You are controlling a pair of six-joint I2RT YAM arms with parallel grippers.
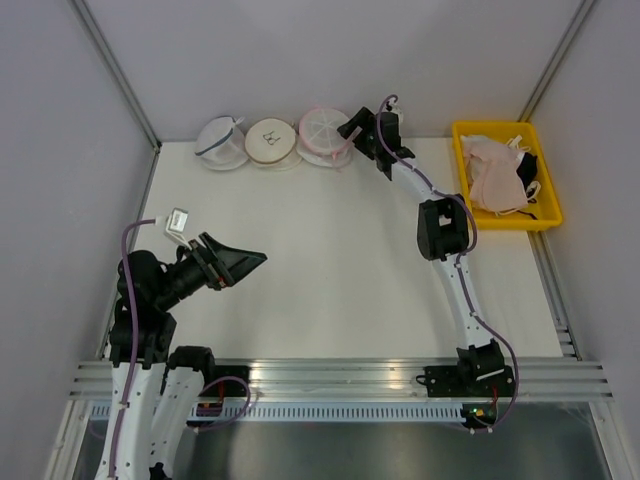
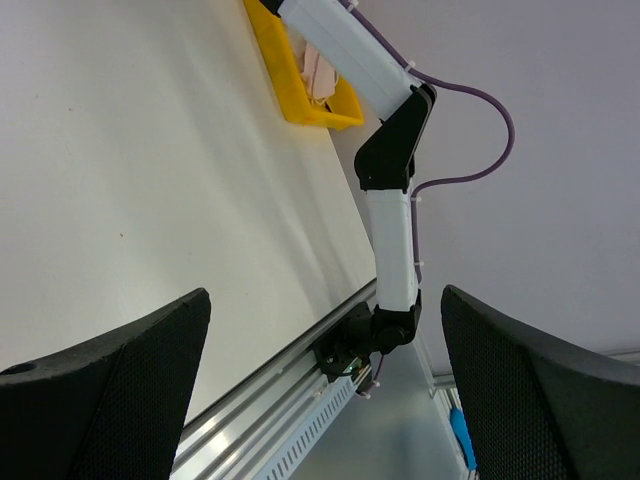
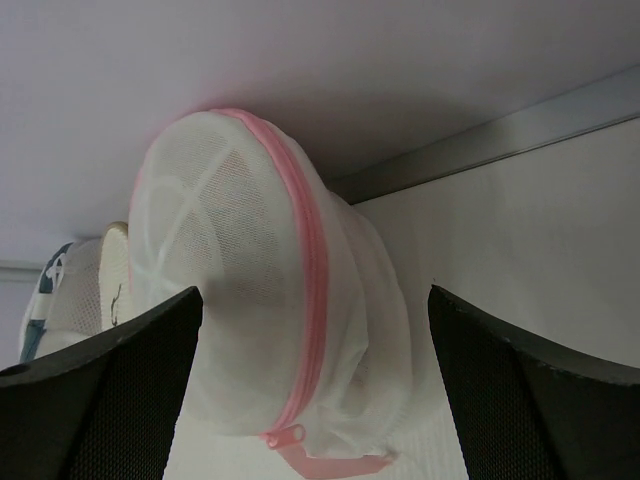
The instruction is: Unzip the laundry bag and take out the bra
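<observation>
The laundry bag (image 1: 324, 137), a round white mesh pouch with a pink zipper, stands at the table's back edge. In the right wrist view the laundry bag (image 3: 270, 290) fills the middle, zipped shut, with its pink zipper pull (image 3: 285, 436) low at the front. My right gripper (image 1: 351, 133) is open right beside the bag's right side, its fingers (image 3: 100, 390) wide apart on either side of it, apart from the mesh. The bra is hidden. My left gripper (image 1: 250, 259) is open and empty over the table's left side.
A beige-rimmed pouch (image 1: 271, 143) and a dark-trimmed mesh pouch (image 1: 222, 143) stand left of the bag. A yellow bin (image 1: 507, 176) with pale pink and black garments sits at the back right. A small white cable clip is fixed to the left arm.
</observation>
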